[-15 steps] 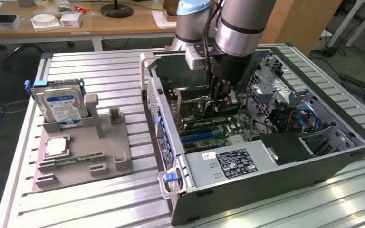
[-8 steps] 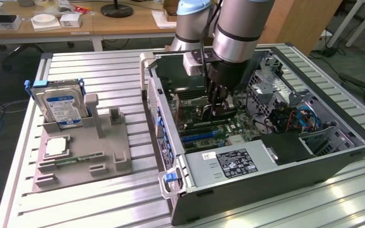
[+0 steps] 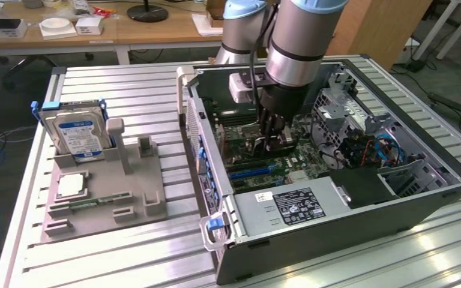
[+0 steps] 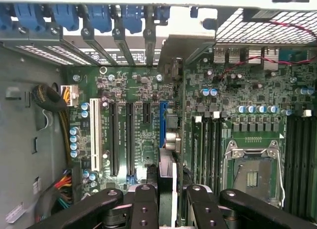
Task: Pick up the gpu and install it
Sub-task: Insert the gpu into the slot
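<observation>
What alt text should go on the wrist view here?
The gripper holds the gpu edge-on to a green motherboard inside a computer case, right beside a blue expansion slot. An empty CPU socket lies on the card's other side, and blue slot latches line the case wall.

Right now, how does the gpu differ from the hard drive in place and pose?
The gpu is inside the computer case, clamped in the gripper; the hard drive stands outside in the grey fixture, untouched. The gpu is a thin card seen edge-on; the hard drive is a thicker silver block with a blue-white label. Both stand on edge.
</observation>
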### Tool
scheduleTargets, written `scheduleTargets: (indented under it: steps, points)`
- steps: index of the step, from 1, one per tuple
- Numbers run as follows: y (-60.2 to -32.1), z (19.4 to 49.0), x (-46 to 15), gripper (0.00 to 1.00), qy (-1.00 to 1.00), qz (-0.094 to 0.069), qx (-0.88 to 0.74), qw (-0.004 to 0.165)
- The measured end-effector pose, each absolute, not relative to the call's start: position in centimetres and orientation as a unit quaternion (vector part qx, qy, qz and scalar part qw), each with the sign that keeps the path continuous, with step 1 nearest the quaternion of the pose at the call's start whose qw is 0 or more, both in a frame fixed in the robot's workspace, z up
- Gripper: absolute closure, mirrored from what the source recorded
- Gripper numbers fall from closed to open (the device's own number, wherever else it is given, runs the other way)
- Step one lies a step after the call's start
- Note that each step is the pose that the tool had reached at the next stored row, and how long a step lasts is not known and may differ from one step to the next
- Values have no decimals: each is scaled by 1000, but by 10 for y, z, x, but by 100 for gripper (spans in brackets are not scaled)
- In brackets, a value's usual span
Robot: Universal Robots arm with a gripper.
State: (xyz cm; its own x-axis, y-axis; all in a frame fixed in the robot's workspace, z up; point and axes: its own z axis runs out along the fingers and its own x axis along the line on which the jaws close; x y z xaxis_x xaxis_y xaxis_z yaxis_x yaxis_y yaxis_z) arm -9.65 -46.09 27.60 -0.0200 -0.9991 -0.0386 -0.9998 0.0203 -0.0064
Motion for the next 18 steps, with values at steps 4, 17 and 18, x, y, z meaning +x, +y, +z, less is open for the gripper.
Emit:
scheduleTargets:
  steps: [4, 17, 18]
  points:
    - [-462, 272, -97, 73, 714, 11, -700, 16]
    - [-463, 262, -101, 73, 714, 11, -700, 16]
    - [-463, 261, -102, 73, 714, 11, -700, 16]
